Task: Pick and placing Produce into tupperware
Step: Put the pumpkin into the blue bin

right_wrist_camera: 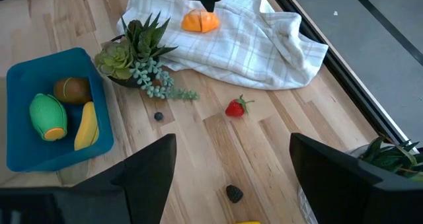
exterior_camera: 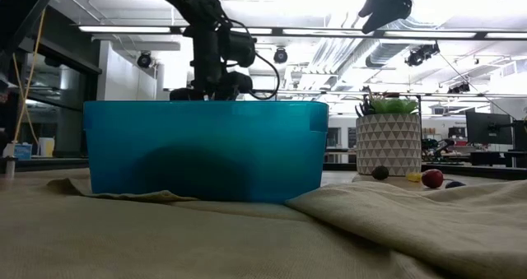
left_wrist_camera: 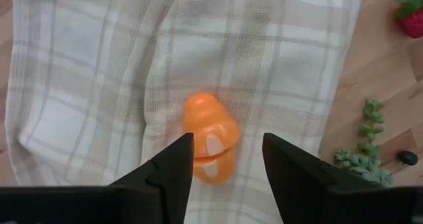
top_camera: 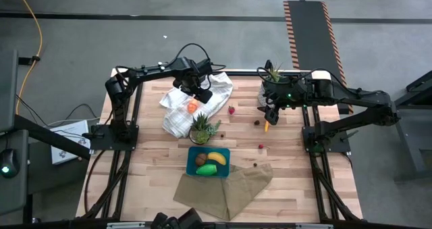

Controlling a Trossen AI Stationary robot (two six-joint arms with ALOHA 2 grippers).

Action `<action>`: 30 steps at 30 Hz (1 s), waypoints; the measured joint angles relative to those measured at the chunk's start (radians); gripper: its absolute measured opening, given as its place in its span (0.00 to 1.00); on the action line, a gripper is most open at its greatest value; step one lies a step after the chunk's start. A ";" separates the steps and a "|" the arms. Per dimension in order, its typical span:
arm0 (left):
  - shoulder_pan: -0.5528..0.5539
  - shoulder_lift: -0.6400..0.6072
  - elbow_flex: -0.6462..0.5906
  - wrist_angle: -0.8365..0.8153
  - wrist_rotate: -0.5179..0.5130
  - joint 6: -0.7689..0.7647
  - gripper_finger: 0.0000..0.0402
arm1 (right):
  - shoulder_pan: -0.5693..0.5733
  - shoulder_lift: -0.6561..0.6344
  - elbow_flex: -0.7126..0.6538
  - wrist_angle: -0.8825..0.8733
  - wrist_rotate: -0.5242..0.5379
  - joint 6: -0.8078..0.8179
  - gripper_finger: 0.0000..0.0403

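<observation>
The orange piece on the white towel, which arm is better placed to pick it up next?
Left. The left claw hangs open directly over the orange piece on the white towel. The right claw, also open, is farther away, across the table near the strawberry.

Bright overhead strip lights, ceiling glare, soft shadows

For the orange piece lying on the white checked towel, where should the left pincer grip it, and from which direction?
Probably from straight above, across its narrower middle. The orange piece lies flat on the checked towel, longer one way than the other, with clear cloth on both sides. The left pincer hangs open over it, fingers either side, so a plain descent and close should do. The soft cloth may bunch under the fingertips.
</observation>
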 joint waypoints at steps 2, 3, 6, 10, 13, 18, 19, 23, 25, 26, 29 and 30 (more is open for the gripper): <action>0.000 0.000 -0.002 -0.002 0.000 -0.002 0.45 | 0.000 0.000 0.000 0.000 0.000 0.000 0.71; 0.000 0.000 -0.002 -0.002 -0.001 -0.009 0.46 | 0.000 0.000 0.000 0.000 0.000 0.000 0.71; 0.000 0.000 -0.002 0.000 -0.010 -0.028 0.50 | 0.000 0.000 0.000 0.000 0.000 0.000 0.71; 0.001 0.000 -0.002 0.005 -0.014 -0.043 0.54 | 0.000 0.000 0.000 0.000 0.000 0.000 0.71; 0.001 0.000 -0.002 0.007 -0.023 -0.058 0.56 | 0.000 0.000 0.000 0.005 0.000 0.000 0.71; 0.000 0.030 -0.003 0.013 -0.018 -0.072 0.57 | 0.000 0.000 0.000 0.009 0.000 0.000 0.71; 0.000 0.038 -0.003 0.021 -0.016 -0.072 0.57 | 0.000 0.000 0.000 0.009 0.000 0.000 0.71; 0.000 0.062 -0.003 0.015 -0.011 -0.086 0.57 | 0.000 0.000 0.000 0.009 0.000 0.001 0.71; 0.000 0.072 -0.003 0.003 -0.011 -0.088 0.57 | 0.000 0.000 0.000 0.008 0.000 0.001 0.71; 0.000 0.078 -0.003 0.001 -0.011 -0.089 0.57 | 0.000 0.000 0.000 0.008 0.000 0.001 0.71; 0.000 0.088 -0.004 -0.019 -0.010 -0.091 0.57 | 0.000 0.000 0.000 0.008 0.000 0.002 0.71; 0.000 0.093 -0.003 -0.016 -0.010 -0.091 0.57 | 0.000 0.000 0.000 0.007 0.000 0.002 0.71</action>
